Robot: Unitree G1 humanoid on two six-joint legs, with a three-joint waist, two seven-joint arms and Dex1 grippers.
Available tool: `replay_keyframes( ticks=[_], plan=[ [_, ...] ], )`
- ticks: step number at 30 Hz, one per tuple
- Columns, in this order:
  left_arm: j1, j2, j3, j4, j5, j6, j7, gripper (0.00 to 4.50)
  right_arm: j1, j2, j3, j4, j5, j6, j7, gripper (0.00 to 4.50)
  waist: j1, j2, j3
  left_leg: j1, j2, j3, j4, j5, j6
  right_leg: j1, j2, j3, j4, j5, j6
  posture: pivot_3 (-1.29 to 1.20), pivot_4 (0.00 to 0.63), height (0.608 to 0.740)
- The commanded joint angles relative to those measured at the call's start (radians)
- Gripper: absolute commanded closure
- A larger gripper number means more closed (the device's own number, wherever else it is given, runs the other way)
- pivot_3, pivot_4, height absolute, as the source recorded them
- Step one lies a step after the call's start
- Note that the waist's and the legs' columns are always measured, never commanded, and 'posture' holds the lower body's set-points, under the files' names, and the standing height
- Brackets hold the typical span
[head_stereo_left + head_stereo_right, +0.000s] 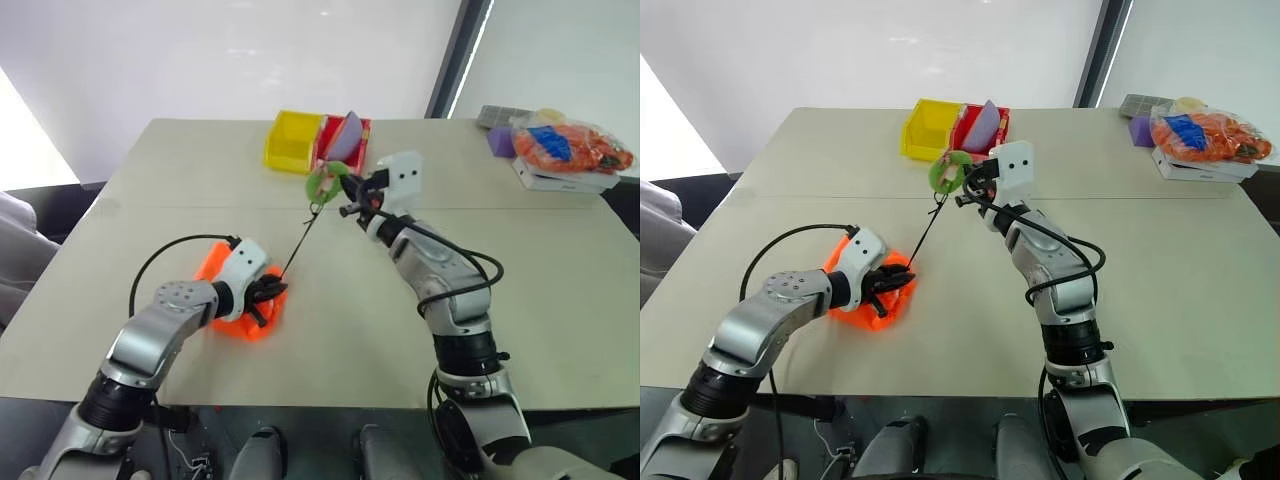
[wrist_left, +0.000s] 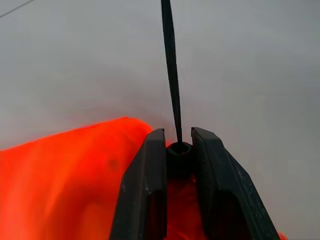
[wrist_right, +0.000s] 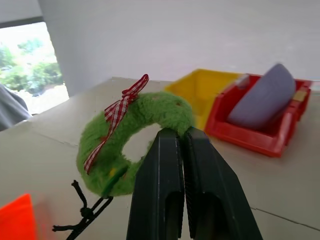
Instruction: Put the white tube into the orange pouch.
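the left claw (image 2: 179,165) is clamped on a small black cord stopper (image 2: 179,151) at the mouth of the orange pouch (image 1: 225,290), which lies on the bench (image 1: 560,300) directly under and behind that claw. from the stopper a black cord (image 1: 300,245) runs taut, up and away from the left claw to the right claw (image 3: 181,137). the right claw's fingers are pressed together on the rim of a fuzzy green ring tag (image 3: 135,135) with a red checked ribbon (image 3: 117,112), held above the bench, well apart from the pouch. i cannot make out the white tube, so its place relative to either claw cannot be told.

beyond the right claw, near the far edge of the bench, sit a yellow bin (image 1: 290,140) and a red bin (image 1: 345,145) touching side by side, the red one holding a pale purple object (image 3: 260,97). far out to the right claw's right, by the bench's far corner, lies an orange mesh bag (image 1: 570,145) on a white box (image 1: 560,180). between the two claws and to the right of the cord the bench surface is bare, and the near edge lies close behind the left claw.
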Motion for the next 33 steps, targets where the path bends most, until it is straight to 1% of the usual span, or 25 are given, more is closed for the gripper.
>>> replay_keyframes(
  ticks=[1, 4, 8, 12, 15, 16, 18, 21, 22, 24, 25, 29, 31, 33],
  plan=[
    [0.043, 0.057, 0.012, -0.012, -0.005, 0.021, -0.037, 4.26, -0.06, -0.014, -0.063, 0.024, -0.029, -0.078, -0.051, 4.5, -0.001, 0.0, 0.0, 0.0, 0.0, 0.0, 0.0, 0.0, 0.0, 0.0, 0.0, 0.0, 0.0, 0.0, 0.0, 0.0, 0.15, 0.724],
    [0.093, 0.108, 0.035, -0.033, -0.013, 0.02, -0.062, 4.26, -0.091, -0.026, -0.082, 0.112, -0.049, -0.122, -0.077, 4.5, -0.003, 0.001, 0.0, 0.0, 0.0, 0.0, 0.0, 0.0, 0.0, -0.001, 0.0, 0.001, 0.0, 0.0, 0.0, 0.0, 0.15, 0.724],
    [0.131, 0.128, 0.058, -0.054, -0.023, 0.029, -0.056, 4.26, -0.129, -0.035, -0.093, 0.207, -0.058, -0.166, -0.093, 4.5, -0.002, 0.001, 0.0, 0.0, 0.001, 0.0, -0.001, 0.0, 0.0, -0.001, 0.001, 0.001, 0.0, 0.0, 0.0, 0.0, 0.15, 0.724],
    [0.129, 0.102, 0.062, -0.062, -0.026, 0.026, -0.027, 4.26, -0.145, -0.032, -0.08, 0.243, -0.047, -0.175, -0.069, 4.5, -0.002, 0.001, 0.0, 0.0, 0.001, 0.0, -0.001, 0.0, 0.0, -0.001, 0.0, 0.001, 0.0, 0.0, 0.0, 0.0, 0.15, 0.724],
    [0.133, 0.07, 0.072, -0.07, -0.033, 0.019, 0.0, 4.26, -0.137, -0.029, -0.058, 0.24, -0.03, -0.151, -0.025, 4.5, -0.002, 0.001, 0.0, 0.0, 0.001, 0.0, -0.001, 0.0, 0.0, -0.001, 0.0, 0.001, 0.0, 0.0, 0.0, 0.0, 0.15, 0.724],
    [0.136, 0.062, 0.075, -0.078, -0.041, 0.015, 0.0, 4.26, -0.131, -0.028, -0.054, 0.234, -0.022, -0.135, -0.01, 4.18, -0.002, 0.001, 0.0, 0.0, 0.001, 0.0, -0.001, 0.0, 0.0, -0.001, 0.0, 0.001, 0.0, 0.0, 0.0, 0.0, 0.15, 0.724],
    [0.144, 0.031, 0.106, -0.097, -0.072, 0.012, 0.009, 3.2, -0.115, -0.033, -0.043, 0.219, -0.011, -0.098, 0.021, 3.48, -0.002, 0.001, 0.0, 0.0, 0.001, 0.0, -0.001, 0.0, 0.0, -0.001, 0.001, 0.001, 0.0, 0.0, 0.0, 0.0, 0.15, 0.724],
    [0.155, 0.0, 0.151, -0.121, -0.097, -0.003, 0.024, 1.77, -0.086, -0.048, -0.037, 0.19, -0.009, -0.067, 0.046, 1.99, 0.0, 0.001, 0.0, 0.0, 0.001, 0.0, -0.001, 0.0, 0.0, 0.0, 0.0, 0.001, 0.0, 0.0, 0.0, 0.0, 0.15, 0.724],
    [0.155, -0.008, 0.162, -0.123, -0.095, -0.01, 0.037, 1.22, -0.076, -0.056, -0.039, 0.176, -0.003, -0.055, 0.058, 1.41, 0.0, 0.001, 0.0, 0.0, 0.001, 0.0, -0.001, 0.0, 0.0, 0.0, 0.0, 0.001, 0.0, 0.0, 0.0, 0.0, 0.15, 0.724],
    [0.158, -0.02, 0.193, -0.127, -0.097, -0.039, 0.051, 0.17, -0.045, -0.088, -0.028, 0.141, 0.006, -0.038, 0.111, 0.41, 0.001, 0.001, 0.0, 0.0, 0.001, 0.0, -0.001, 0.0, 0.0, 0.0, 0.0, 0.001, 0.0, 0.0, 0.0, 0.0, 0.15, 0.724],
    [0.161, -0.028, 0.212, -0.131, -0.107, -0.05, 0.053, 0.08, -0.027, -0.111, -0.015, 0.123, 0.003, -0.038, 0.146, 0.39, 0.001, 0.001, 0.0, 0.0, 0.001, 0.0, -0.001, 0.0, 0.0, 0.0, 0.0, 0.001, 0.0, 0.0, 0.0, 0.0, 0.15, 0.724],
    [0.18, -0.053, 0.305, -0.143, -0.166, -0.087, 0.046, 0.08, 0.055, -0.209, 0.016, 0.048, -0.001, -0.08, 0.28, 0.39, 0.001, 0.001, 0.0, 0.0, 0.001, 0.001, 0.0, 0.0, 0.0, 0.0, 0.0, 0.001, -0.002, 0.0, 0.0, 0.0, 0.15, 0.724],
    [0.189, -0.063, 0.351, -0.14, -0.19, -0.097, 0.05, 0.08, 0.093, -0.246, 0.006, 0.019, 0.008, -0.099, 0.323, 0.39, 0.0, 0.001, 0.0, 0.0, 0.001, 0.001, 0.0, 0.0, 0.0, 0.0, 0.0, 0.001, -0.002, 0.0, 0.0, 0.0, 0.15, 0.724],
    [0.197, -0.065, 0.419, -0.121, -0.21, -0.123, 0.052, 0.08, 0.149, -0.288, -0.031, -0.012, 0.032, -0.112, 0.366, 0.39, 0.001, 0.0, 0.0, 0.0, 0.001, 0.001, 0.0, 0.0, 0.0, 0.0, 0.0, 0.001, -0.002, 0.0, 0.0, 0.0, 0.15, 0.724]
  ],
)
